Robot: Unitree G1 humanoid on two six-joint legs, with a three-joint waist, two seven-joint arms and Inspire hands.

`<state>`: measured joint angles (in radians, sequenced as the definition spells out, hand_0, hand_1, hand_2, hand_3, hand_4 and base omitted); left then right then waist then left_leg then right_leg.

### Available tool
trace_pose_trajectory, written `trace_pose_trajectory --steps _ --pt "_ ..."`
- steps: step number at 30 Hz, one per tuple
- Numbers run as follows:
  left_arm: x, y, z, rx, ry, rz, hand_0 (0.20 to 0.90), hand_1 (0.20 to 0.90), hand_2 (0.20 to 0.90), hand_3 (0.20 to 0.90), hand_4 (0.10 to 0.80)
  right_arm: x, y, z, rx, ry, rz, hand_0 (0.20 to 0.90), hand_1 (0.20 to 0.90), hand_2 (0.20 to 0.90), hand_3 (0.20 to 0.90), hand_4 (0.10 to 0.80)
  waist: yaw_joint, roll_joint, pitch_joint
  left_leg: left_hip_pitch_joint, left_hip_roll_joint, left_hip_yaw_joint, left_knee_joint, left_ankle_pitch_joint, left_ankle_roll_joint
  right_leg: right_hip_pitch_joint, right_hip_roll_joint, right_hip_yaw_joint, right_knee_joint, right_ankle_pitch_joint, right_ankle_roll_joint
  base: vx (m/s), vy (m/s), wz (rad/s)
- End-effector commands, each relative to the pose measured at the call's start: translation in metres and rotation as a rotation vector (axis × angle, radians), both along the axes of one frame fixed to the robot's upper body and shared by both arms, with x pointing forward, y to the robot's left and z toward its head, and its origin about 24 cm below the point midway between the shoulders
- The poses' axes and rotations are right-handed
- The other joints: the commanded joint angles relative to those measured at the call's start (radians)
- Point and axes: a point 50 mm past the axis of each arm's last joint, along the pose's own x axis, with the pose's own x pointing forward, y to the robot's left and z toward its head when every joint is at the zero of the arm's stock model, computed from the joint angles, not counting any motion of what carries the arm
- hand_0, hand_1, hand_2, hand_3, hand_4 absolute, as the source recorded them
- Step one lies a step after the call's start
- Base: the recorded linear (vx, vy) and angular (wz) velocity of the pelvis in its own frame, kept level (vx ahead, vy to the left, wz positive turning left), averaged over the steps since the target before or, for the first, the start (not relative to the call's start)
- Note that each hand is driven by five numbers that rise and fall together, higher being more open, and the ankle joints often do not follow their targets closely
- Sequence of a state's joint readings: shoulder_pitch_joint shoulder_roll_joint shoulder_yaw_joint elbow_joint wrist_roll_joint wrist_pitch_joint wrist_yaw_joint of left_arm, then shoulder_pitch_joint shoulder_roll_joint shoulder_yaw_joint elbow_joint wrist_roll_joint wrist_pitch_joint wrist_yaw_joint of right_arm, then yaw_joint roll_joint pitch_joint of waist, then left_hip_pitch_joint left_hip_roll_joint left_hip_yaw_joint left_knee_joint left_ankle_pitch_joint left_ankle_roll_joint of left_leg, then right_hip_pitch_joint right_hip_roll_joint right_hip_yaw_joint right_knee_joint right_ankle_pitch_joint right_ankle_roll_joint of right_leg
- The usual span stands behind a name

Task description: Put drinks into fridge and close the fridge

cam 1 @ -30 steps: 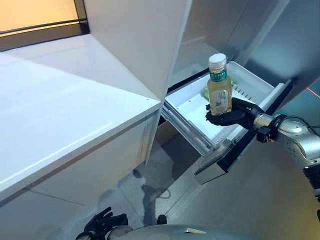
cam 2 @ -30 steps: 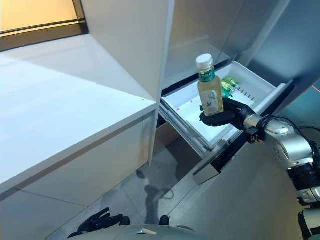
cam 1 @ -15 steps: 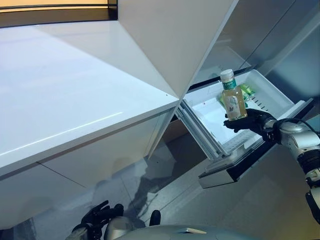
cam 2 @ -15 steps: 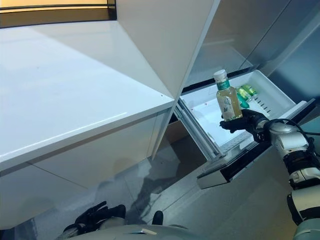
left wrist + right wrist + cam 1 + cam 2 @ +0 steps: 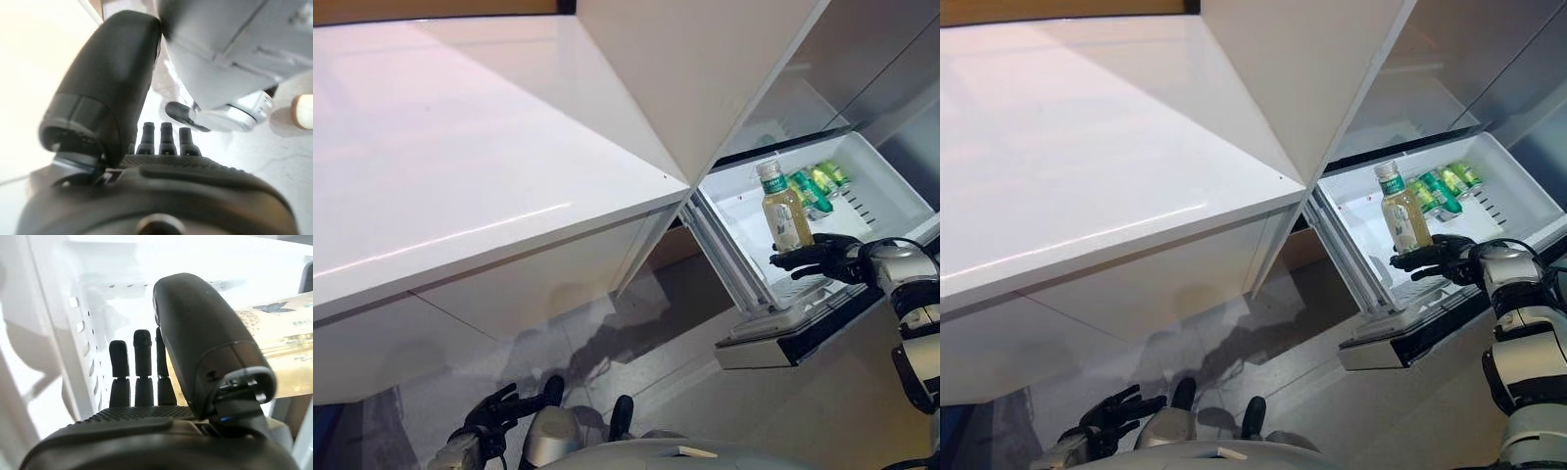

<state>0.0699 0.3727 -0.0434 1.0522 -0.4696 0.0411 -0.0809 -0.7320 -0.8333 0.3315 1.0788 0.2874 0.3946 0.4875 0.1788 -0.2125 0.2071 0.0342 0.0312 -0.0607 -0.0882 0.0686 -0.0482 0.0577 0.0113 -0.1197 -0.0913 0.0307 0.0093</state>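
- Lower now than a second ago, the tea bottle [image 5: 1403, 211] sits near the white fridge drawer [image 5: 1359, 257] floor, kept upright so it can be stood down beside stock already inside.
- Left of the drawer, the white counter [image 5: 460, 186] is bare, and the left hand [image 5: 499, 411] hangs low by the floor, fingers relaxed, idle.
- Over the drawer's front edge, the right hand [image 5: 815, 259] clasps the bottle's base, thumb against its label in the wrist view.
- At the drawer's back, green-labelled bottles [image 5: 1445, 186] lie flat, leaving the front free; the drawer stands pulled out, not yet closed.
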Motion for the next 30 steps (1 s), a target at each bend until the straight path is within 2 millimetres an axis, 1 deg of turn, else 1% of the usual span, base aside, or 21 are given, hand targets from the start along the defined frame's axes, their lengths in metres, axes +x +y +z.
trace_pose_trajectory --steps 1,5,11,15,16,18,20,23,30 --pt "0.001 0.012 0.006 0.071 0.007 -0.052 0.900 0.900 0.900 0.900 0.800 0.030 -0.009 0.084 -0.106 -0.205 0.009 0.300 0.300 0.300 0.200 0.100 0.032 -0.012 -0.020 -0.022 -0.032 -0.010 0.016 -0.069 0.048 -0.015 0.014 0.012 0.005 0.039 0.058 0.022 -0.030 0.10" --pt "0.009 0.015 0.010 0.093 -0.014 -0.032 0.900 0.900 0.900 0.900 0.800 0.027 -0.009 0.071 -0.108 -0.120 0.005 0.300 0.300 0.300 0.200 0.100 0.049 -0.009 0.000 -0.036 -0.035 -0.022 0.019 -0.063 0.048 -0.022 0.012 0.003 0.009 0.041 0.056 0.016 -0.028 0.09" --pt "0.018 0.019 0.015 0.107 -0.033 -0.031 0.900 0.900 0.900 0.900 0.800 0.029 -0.004 0.067 -0.131 -0.076 0.020 0.300 0.300 0.300 0.200 0.100 0.070 -0.003 0.029 -0.062 -0.040 -0.038 0.022 -0.052 0.046 -0.038 0.009 -0.011 0.011 0.044 0.054 0.000 -0.026 0.10" --pt "0.026 0.019 0.018 0.104 -0.056 -0.040 0.900 0.900 0.900 0.900 0.800 0.035 0.005 0.064 -0.130 -0.059 0.020 0.300 0.300 0.300 0.200 0.100 0.079 0.008 0.050 -0.089 -0.047 -0.051 0.027 -0.044 0.044 -0.058 0.005 -0.017 0.015 0.047 0.053 -0.029 0.009 0.11" --pt "0.031 0.019 0.022 0.096 -0.060 -0.041 0.900 0.900 0.900 0.900 0.800 0.034 0.007 0.061 -0.126 -0.029 0.008 0.300 0.300 0.300 0.200 0.100 0.080 0.018 0.053 -0.097 -0.050 -0.053 0.027 -0.040 0.043 -0.065 0.002 -0.019 0.017 0.047 0.053 0.001 0.051 0.11" --pt "0.037 0.021 0.025 0.090 -0.062 -0.040 0.900 0.900 0.900 0.900 0.800 0.032 0.005 0.059 -0.118 0.003 -0.009 0.300 0.300 0.300 0.200 0.100 0.080 0.026 0.053 -0.105 -0.052 -0.055 0.028 -0.038 0.044 -0.072 -0.002 -0.023 0.018 0.046 0.052 0.006 0.053 0.12" --pt "0.041 0.023 0.029 0.084 -0.065 -0.034 0.900 0.900 0.900 0.900 0.800 0.030 0.003 0.061 -0.120 0.018 -0.019 0.300 0.300 0.300 0.200 0.100 0.079 0.032 0.055 -0.113 -0.053 -0.056 0.028 -0.036 0.044 -0.082 -0.004 -0.025 0.020 0.047 0.052 -0.016 0.047 0.06" --pt "0.053 0.026 0.036 0.068 -0.083 -0.018 0.900 0.900 0.900 0.900 0.800 0.028 0.000 0.066 -0.117 0.045 -0.055 0.300 0.300 0.300 0.200 0.100 0.077 0.052 0.070 -0.136 -0.058 -0.058 0.029 -0.030 0.047 -0.108 -0.009 -0.025 0.027 0.048 0.050 -0.069 0.070 0.01" --pt "0.065 0.029 0.044 0.054 -0.112 -0.039 0.900 0.900 0.900 0.900 0.800 0.025 -0.002 0.064 -0.115 0.106 -0.085 0.300 0.300 0.300 0.200 0.100 0.086 0.075 0.100 -0.169 -0.069 -0.063 0.040 -0.023 0.051 -0.138 -0.021 -0.036 0.040 0.050 0.046 -0.043 0.032 0.05"
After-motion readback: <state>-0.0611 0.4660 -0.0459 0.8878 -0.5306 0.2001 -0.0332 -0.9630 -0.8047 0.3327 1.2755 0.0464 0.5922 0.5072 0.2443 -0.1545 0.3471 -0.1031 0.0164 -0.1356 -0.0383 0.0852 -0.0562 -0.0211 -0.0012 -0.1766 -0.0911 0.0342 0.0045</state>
